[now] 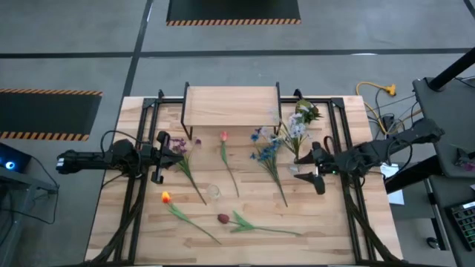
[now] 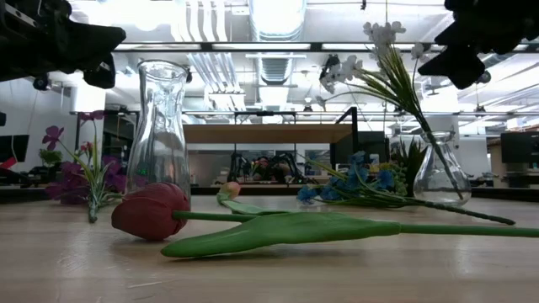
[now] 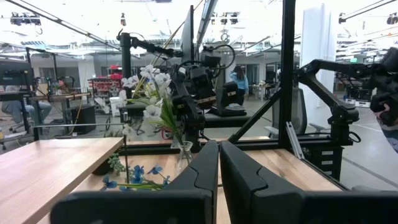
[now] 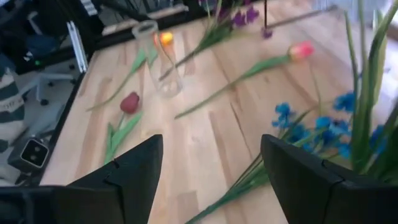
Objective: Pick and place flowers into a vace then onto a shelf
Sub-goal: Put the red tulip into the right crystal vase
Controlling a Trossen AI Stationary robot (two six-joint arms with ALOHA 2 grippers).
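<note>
Grey concrete floor (image 1: 82, 44) with hazard-striped black mats (image 1: 234, 10) surrounds the desk, under bright ceiling lights (image 2: 274, 15) and exposed ducts.

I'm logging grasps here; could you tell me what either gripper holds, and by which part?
Nothing is held: the left gripper is shut on nothing, and the right gripper is open above the table.

Bare slatted wooden tabletop (image 1: 334, 222) lies open at the near right corner. Mid-table, a clear glass vase (image 1: 214, 192) stands among scattered green-stemmed flowers (image 1: 228, 165). A low light-wood shelf (image 1: 231, 105) blocks the far edge.
</note>
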